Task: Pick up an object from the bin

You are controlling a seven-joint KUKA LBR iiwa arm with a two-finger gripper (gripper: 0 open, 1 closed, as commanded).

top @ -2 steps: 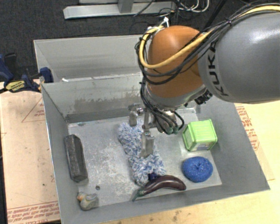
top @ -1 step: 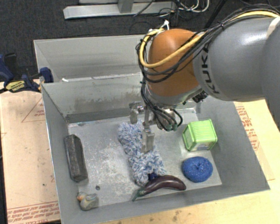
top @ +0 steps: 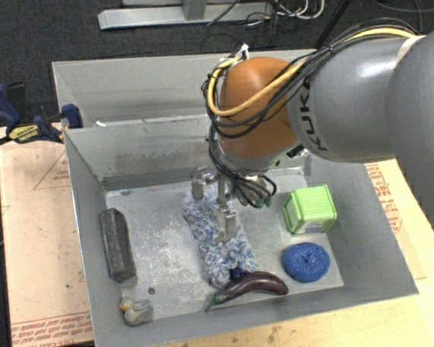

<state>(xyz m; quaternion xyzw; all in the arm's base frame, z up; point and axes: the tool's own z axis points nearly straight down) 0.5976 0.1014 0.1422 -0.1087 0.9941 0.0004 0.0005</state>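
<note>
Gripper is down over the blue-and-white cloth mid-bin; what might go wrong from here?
The gripper sits open over the blue-and-white cloth. Being limp, the cloth may slip out or lift only partly. Its lower end meets the purple eggplant, which might get dragged along. The green box stands close by on the view's right; a sideways drift might knock it.

Bare bin floor (top: pixel 159 243) open between dark grey rectangular block (top: pixel 117 243) and blue-white knitted cloth (top: pixel 218 246); right side crowded: green ribbed box (top: pixel 310 208), blue fuzzy ball (top: pixel 306 262), purple eggplant toy (top: pixel 252 285).
</note>
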